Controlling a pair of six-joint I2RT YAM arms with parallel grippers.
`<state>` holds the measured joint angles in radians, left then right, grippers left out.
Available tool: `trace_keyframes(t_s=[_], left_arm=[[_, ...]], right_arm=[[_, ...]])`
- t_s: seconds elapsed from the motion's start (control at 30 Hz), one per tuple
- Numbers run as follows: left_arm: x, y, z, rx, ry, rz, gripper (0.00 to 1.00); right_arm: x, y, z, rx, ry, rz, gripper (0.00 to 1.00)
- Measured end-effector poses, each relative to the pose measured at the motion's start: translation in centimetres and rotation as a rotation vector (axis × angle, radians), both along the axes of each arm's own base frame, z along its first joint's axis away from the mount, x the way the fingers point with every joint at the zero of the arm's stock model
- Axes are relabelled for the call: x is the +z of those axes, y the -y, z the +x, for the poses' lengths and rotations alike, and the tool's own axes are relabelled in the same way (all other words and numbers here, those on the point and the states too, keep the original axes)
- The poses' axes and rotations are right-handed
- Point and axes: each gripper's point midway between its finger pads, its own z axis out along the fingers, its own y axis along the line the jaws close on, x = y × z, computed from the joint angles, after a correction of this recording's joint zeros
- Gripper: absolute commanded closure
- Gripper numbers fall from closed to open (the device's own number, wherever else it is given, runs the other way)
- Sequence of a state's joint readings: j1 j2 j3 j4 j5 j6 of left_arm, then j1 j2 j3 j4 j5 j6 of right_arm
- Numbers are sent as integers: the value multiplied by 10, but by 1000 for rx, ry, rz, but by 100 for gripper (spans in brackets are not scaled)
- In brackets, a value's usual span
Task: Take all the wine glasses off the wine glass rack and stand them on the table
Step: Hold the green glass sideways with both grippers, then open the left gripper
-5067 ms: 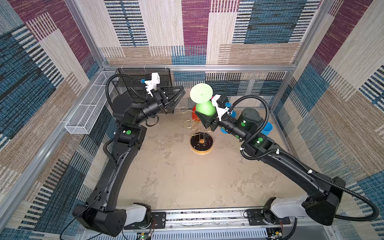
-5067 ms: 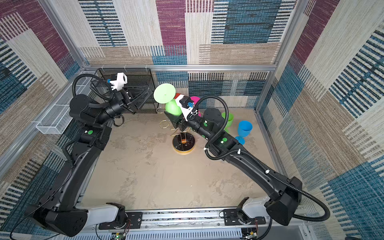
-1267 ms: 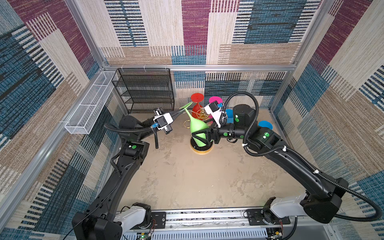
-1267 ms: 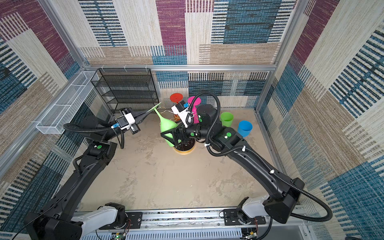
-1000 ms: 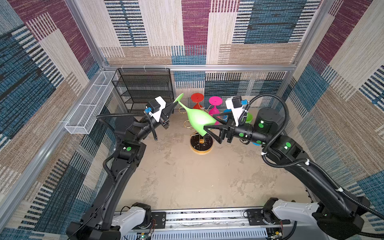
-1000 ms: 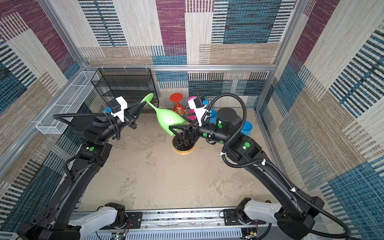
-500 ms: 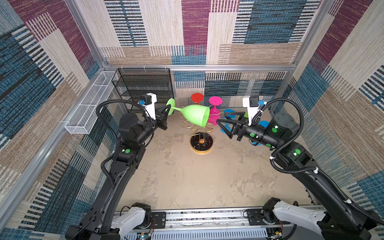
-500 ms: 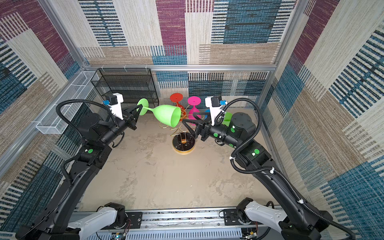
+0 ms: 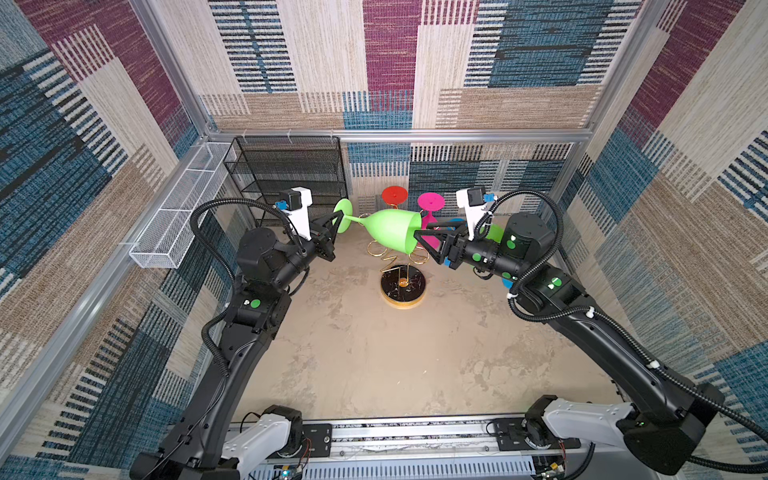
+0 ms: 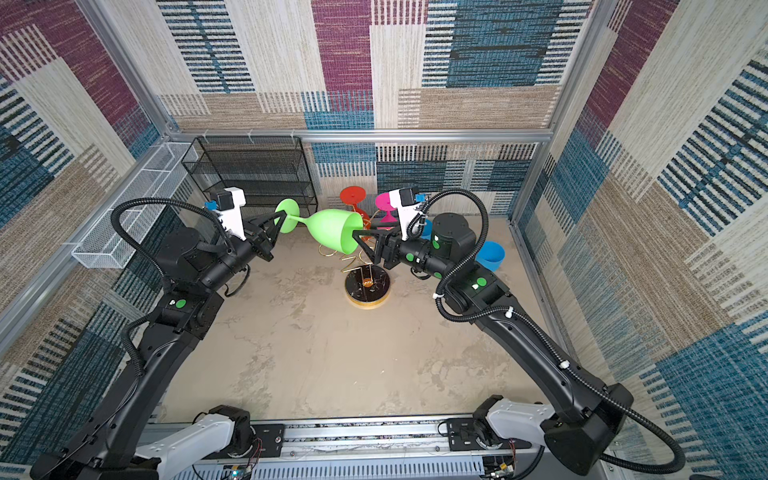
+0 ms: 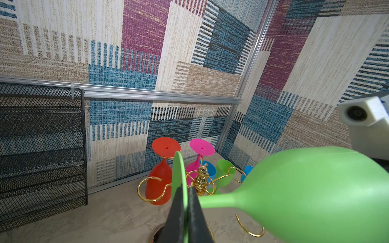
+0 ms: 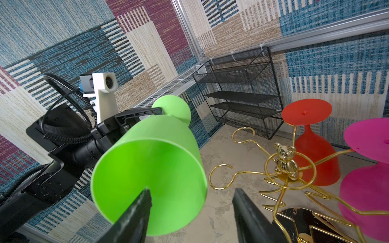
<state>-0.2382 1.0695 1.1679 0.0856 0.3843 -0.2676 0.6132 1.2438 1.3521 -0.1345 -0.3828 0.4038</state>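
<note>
right gripper [image 12: 192, 192] has moved up to the mouth of the green wine glass [image 9: 390, 235], jaws apart astride the rim, no grip. left gripper [image 9: 336, 219] clamps the foot. glass lies level in the air, off the wine glass rack [image 9: 402, 291] below.

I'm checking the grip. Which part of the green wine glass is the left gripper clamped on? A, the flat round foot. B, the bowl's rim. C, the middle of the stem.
A: the left wrist view shows the left gripper pinching the foot disc of the green wine glass, clear of stem and bowl.
</note>
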Motion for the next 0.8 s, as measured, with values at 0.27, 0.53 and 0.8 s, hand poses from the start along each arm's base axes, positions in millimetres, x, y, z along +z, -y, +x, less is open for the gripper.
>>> trace_keyframes(t_s=[0.27,0.53,0.8], left_arm=[[-1,6,-4,-45,-24,-27,100],[-1,9,-2,-65,-28,-37,92],[2,5,-1,-39,-11,-46,24]], right_arm=[[1,-15,13,27,6,9,76],[0,-20,11,40,4,7,100],[9,-14,0,37,13,5,100]])
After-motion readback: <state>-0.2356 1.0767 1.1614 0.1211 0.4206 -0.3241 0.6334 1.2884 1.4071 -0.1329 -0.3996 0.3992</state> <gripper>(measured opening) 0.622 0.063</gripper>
